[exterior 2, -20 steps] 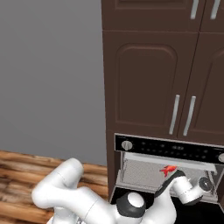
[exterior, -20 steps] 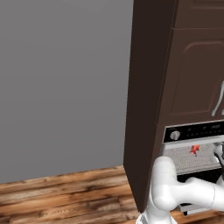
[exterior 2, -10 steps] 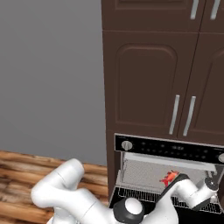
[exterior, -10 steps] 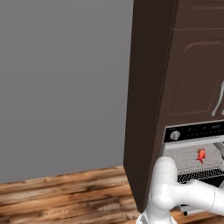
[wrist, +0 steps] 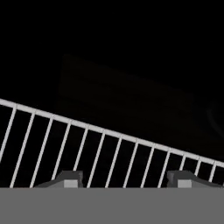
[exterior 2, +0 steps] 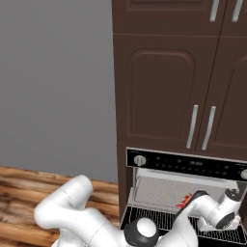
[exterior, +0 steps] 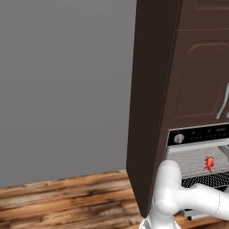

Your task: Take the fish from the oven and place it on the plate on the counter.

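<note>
The oven (exterior: pixel 197 134) (exterior 2: pixel 188 164) stands open below dark brown cabinet doors. A small red-orange fish (exterior: pixel 209 163) (exterior 2: pixel 185 202) lies on the silvery mesh rack (exterior: pixel 192 161) inside it. In the right base view my forearm (exterior 2: pixel 207 205) reaches in front of the oven just to the right of the fish and covers part of it. The hand view looks into the dark oven across white rack bars (wrist: pixel 109 148). There my gripper (wrist: pixel 127 179) is open, fingertips (wrist: pixel 70 178) wide apart with nothing between them. The plate and the counter are out of view.
Dark brown cabinet doors with silver handles (exterior 2: pixel 193 125) rise above the oven. A tall brown cabinet side (exterior: pixel 147 112) borders a grey wall (exterior: pixel 62 89). Wood floor (exterior: pixel 67 201) lies to the left. A wire rack (exterior 2: pixel 159 217) juts out of the oven low down.
The fish has shifted lower and out toward me with the sliding rack. My forearm has drawn back and lower, out of the oven. The base has not moved.
</note>
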Controlling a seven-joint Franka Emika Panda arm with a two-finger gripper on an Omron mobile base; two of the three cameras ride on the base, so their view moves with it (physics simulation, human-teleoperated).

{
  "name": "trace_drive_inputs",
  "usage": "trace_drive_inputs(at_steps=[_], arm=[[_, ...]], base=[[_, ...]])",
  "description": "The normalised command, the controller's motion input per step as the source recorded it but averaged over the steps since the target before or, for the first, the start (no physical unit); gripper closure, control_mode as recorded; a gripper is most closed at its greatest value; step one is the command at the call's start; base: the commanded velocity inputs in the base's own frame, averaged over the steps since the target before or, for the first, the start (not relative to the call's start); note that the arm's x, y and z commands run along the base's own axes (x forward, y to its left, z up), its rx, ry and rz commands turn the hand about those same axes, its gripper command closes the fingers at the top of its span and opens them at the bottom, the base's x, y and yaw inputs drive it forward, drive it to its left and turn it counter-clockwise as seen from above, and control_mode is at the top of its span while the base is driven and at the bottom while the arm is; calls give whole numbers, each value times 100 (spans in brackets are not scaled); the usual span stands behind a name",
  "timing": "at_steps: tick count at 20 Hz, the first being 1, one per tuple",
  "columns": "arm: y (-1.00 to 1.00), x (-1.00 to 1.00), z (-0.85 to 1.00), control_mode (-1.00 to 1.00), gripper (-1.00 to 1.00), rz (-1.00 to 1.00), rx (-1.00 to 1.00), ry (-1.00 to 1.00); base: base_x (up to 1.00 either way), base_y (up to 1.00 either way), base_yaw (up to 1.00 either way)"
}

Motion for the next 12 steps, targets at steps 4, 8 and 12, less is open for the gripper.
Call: trace_drive_inputs(at_steps=[4, 8, 12], arm=[[0, -87, -6, -100, -100, 1, 0, 3], [0, -64, 64, -100, -100, 7, 0, -19], [0, -54, 87, -100, -100, 13, -2, -15]], base=[[0, 0, 0], [0, 0, 0], [0, 0, 0]])
